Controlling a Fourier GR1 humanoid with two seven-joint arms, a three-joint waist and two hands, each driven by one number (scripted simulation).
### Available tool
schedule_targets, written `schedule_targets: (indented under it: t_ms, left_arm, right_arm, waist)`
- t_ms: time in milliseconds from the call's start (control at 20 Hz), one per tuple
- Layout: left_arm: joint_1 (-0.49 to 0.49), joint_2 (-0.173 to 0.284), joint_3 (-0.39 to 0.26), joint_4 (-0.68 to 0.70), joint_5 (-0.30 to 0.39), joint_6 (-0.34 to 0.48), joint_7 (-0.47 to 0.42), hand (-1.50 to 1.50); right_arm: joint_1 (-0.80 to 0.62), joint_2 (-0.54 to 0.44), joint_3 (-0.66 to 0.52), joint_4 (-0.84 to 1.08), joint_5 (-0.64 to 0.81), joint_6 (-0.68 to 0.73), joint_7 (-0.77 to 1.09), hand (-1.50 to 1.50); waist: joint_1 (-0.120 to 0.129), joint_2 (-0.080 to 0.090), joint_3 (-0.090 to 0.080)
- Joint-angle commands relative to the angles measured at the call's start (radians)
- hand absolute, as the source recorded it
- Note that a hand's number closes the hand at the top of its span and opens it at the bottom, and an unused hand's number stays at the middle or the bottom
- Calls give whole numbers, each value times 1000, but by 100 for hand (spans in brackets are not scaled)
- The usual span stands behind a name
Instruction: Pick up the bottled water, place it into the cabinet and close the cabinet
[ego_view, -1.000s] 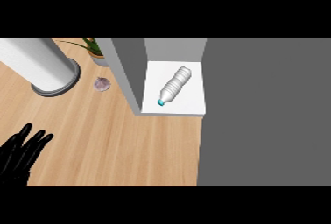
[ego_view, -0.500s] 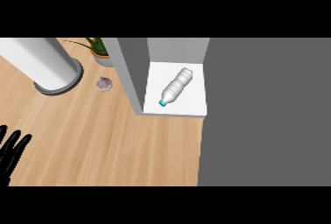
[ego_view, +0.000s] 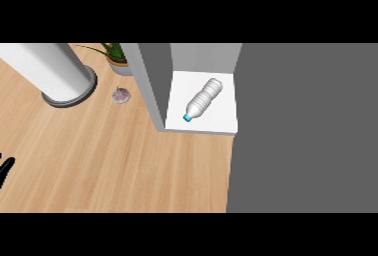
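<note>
The bottled water (ego_view: 203, 100), clear with a blue cap, lies on its side on the white shelf (ego_view: 221, 125) inside the cabinet, cap pointing toward me. The cabinet's grey side wall (ego_view: 151, 85) stands to the left of it. A broad grey panel (ego_view: 303, 125) fills the view's right side. Only the fingertips of my left hand (ego_view: 4, 167) show at the left edge, straight and holding nothing, far from the bottle. My right hand is out of view.
A tall white cylinder on a dark round base (ego_view: 55, 72) stands at the back left of the wooden counter (ego_view: 118, 165). A small purplish bulb (ego_view: 121, 95) lies beside it, and a potted plant (ego_view: 114, 55) sits behind, against the cabinet wall.
My left hand has slid down and to the left, almost leaving the view. The bottle and the cabinet have stayed as they were.
</note>
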Motion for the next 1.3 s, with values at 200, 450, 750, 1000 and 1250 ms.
schedule_targets:
  t_ms: [200, 450, 750, 1000, 1250]
  left_arm:
    - [47, 37, 56, 15, 30, -70, -14, -150]
    - [60, 57, 98, 22, 45, -110, -27, -150]
    - [105, 85, 141, 32, 66, -177, -37, -150]
    - [122, 108, 180, 36, 86, -232, -40, -150]
    - [159, 114, 242, 78, 116, -309, -62, -150]
  right_arm:
    - [-190, 51, 127, -147, 151, -208, 134, 150]
    - [-354, 130, 211, -78, 177, -348, 182, 150]
    - [-577, 260, 301, 70, 242, -543, 234, 150]
    - [-823, 393, 441, 235, 262, -657, 378, 150]
    - [-1122, 417, 455, 424, 111, -697, 344, 150]
  waist:
    - [19, 1, -1]
    - [27, 3, 1]
    - [59, 14, 7]
    - [83, 25, 12]
    - [84, 38, 19]
